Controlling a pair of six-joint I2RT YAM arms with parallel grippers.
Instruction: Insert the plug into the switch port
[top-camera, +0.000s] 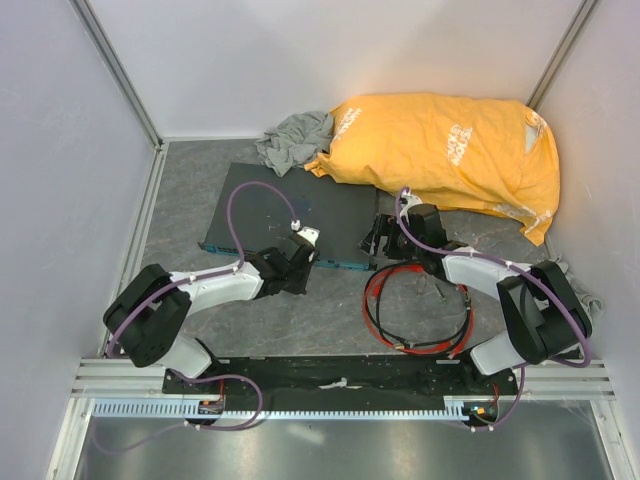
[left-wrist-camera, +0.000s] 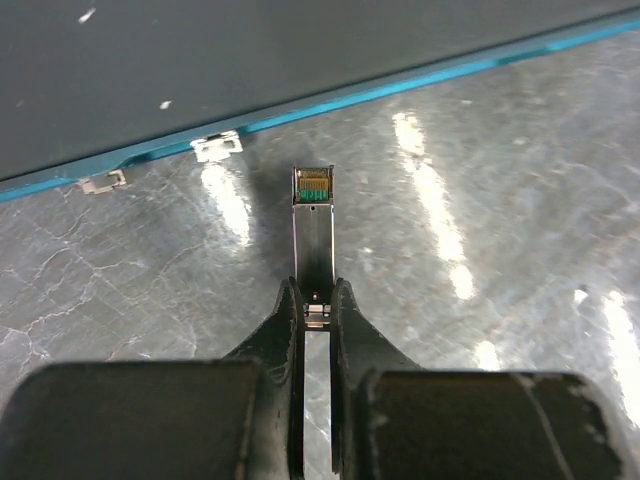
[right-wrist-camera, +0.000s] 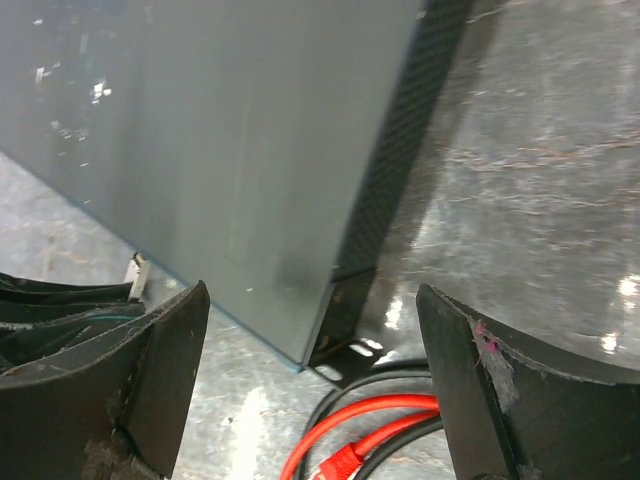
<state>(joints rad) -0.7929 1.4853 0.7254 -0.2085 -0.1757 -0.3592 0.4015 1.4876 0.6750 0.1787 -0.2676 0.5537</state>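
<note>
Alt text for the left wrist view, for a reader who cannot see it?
The left gripper, shut on a small metal connector, points its green-tipped end at the teal front edge of a dark grey box, with a gap between them. Two small metal tabs jut from that edge over the grey marbled table.

Two white-and-black arms (top-camera: 215, 285), looping purple cables (top-camera: 230, 220), matte black gripper fingers (left-wrist-camera: 285, 330)

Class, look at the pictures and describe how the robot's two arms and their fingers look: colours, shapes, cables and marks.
Both the left arm and right arm have white links, bulky black joints and a looping purple cable. The left gripper has slim black fingers tapering to tips; the right gripper has broad, curved black fingers, scuffed, with a pink fleck.
</note>
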